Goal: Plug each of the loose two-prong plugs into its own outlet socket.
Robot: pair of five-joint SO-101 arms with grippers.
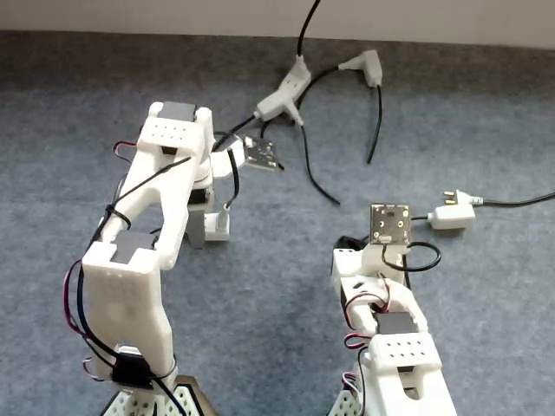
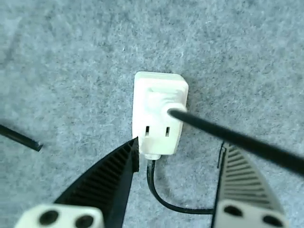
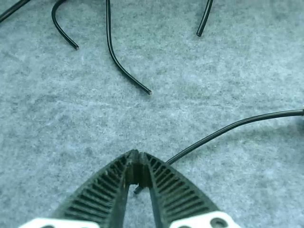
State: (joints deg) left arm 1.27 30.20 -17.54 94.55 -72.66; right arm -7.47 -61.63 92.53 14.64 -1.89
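While the left gripper [image 2: 180, 145] stands spread wide, its black finger [image 2: 114, 175] touches a lower corner of the white outlet socket [image 2: 159, 111] and its grey finger [image 2: 237, 175] sits apart on the other side, so nothing is grasped. That socket lies flat on the grey carpeted tabletop [image 2: 71, 61], its two slots facing up, with a black cable [image 2: 228, 135] crossing over it.

The right gripper [image 3: 139, 161] is clenched, its ribbed fingers pressed together at the tips. A black cord [image 3: 223, 130] runs along the carpet up to those tips; whether it is pinched I cannot tell.

From the high view, a loose white two-prong plug [image 1: 453, 212] lies near the right edge of the tabletop, just beside the right arm's wrist. A white socket with a plug [image 1: 364, 65] seated in it rests close to the far edge, and near it another plug already seated in a socket [image 1: 282, 94] lies at an angle.
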